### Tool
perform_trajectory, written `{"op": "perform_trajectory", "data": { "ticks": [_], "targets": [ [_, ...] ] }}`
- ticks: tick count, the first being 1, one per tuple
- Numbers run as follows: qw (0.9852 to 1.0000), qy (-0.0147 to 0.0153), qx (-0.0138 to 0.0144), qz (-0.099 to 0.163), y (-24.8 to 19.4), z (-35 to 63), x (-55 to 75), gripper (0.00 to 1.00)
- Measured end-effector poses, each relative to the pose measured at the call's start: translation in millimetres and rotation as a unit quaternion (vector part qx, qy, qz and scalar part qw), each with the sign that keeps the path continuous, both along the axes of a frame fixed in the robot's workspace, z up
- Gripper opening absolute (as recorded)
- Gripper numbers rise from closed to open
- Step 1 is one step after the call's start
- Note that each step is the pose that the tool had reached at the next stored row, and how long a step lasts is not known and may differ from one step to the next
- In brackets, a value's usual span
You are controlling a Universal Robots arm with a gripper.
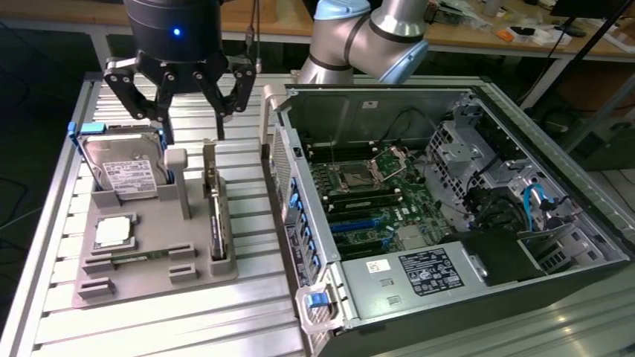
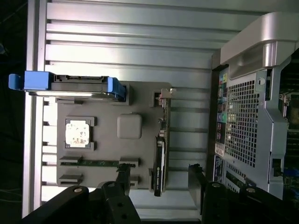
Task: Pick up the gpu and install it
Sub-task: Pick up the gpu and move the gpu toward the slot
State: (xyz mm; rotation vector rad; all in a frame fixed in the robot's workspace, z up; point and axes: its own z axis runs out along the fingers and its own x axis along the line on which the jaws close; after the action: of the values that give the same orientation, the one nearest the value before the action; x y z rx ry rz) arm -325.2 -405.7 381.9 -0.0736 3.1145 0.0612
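On the slatted tabletop (image 1: pixel 149 320), beside the open computer case (image 1: pixel 343 111), the grey tray (image 1: pixel 149 279) stands the gpu (image 2: pixel 160 161) on edge along its case-side rim. My fingers (image 2: pixel 196 186) hang spread and empty above, straddling its long axis.

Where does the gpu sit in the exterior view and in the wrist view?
Exterior view: the gpu stands on edge in the grey holder, along its side nearest the computer case.
Wrist view: the gpu, edge-on, between the holder's raised block and the case.
Shared landmark: the blue-framed hard drive on the same holder.
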Motion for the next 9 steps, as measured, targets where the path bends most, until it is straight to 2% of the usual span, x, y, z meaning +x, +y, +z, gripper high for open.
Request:
{"op": "perform_trajectory", "data": {
  "ticks": [4, 9],
  "targets": [
    [1.0000, 0.0009, 0.0000, 0.000, -0.1, -7.3, 0.4, 0.62],
    [1.0000, 0.0041, 0.0000, 0.000, -1.8, -18.0, 1.3, 0.62]
  ]
}}
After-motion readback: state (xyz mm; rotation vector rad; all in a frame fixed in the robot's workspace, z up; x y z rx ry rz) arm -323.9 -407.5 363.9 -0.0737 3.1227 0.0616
